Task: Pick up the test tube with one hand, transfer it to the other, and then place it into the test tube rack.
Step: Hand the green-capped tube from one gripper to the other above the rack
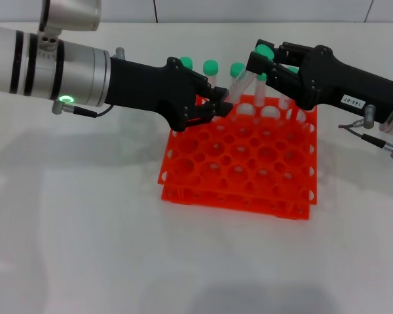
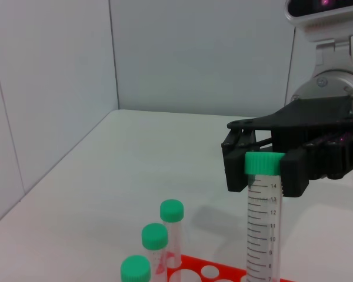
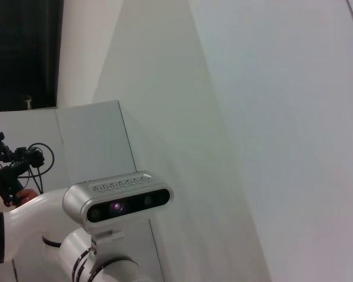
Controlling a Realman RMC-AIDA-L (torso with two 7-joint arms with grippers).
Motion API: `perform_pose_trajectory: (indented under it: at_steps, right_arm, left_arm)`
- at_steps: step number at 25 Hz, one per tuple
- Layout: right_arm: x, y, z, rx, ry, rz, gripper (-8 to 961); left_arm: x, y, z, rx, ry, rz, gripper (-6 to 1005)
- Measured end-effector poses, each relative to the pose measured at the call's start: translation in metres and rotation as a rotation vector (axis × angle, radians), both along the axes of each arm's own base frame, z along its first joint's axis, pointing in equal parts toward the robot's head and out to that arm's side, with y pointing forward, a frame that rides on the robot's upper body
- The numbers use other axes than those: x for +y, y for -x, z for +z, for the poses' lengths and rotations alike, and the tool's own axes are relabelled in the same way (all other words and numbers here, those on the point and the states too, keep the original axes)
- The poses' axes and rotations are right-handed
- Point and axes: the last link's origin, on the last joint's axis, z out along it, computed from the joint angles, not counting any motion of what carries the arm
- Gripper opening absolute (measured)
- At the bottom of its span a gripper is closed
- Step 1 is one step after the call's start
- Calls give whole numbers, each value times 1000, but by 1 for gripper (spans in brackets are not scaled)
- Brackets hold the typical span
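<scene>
So right now the right gripper [image 1: 265, 62] is closing on the tube's green cap, with the tube tilted below its fingers over the back of the rack [image 1: 239, 160]. The left gripper [image 1: 219, 104] is on the tube's lower part, over the rack too; can't tell if its fingers are closed.
</scene>
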Motion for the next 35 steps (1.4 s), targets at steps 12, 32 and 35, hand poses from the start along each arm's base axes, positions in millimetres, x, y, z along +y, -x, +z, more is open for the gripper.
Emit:
perform_pose_trajectory:
  at_steps: [12, 32, 35]
  right_arm:
    - [0, 0, 0, 1, -3, 1, 267]
    - [2, 0, 2, 8, -23, -4, 271]
    - [3, 1, 2, 7, -25, -2, 272]
  left_arm:
    - [3, 0, -5, 10, -22, 21, 202]
    - [6, -18, 1, 4, 30, 113, 396]
    - [2, -23, 11, 3, 43, 119, 487]
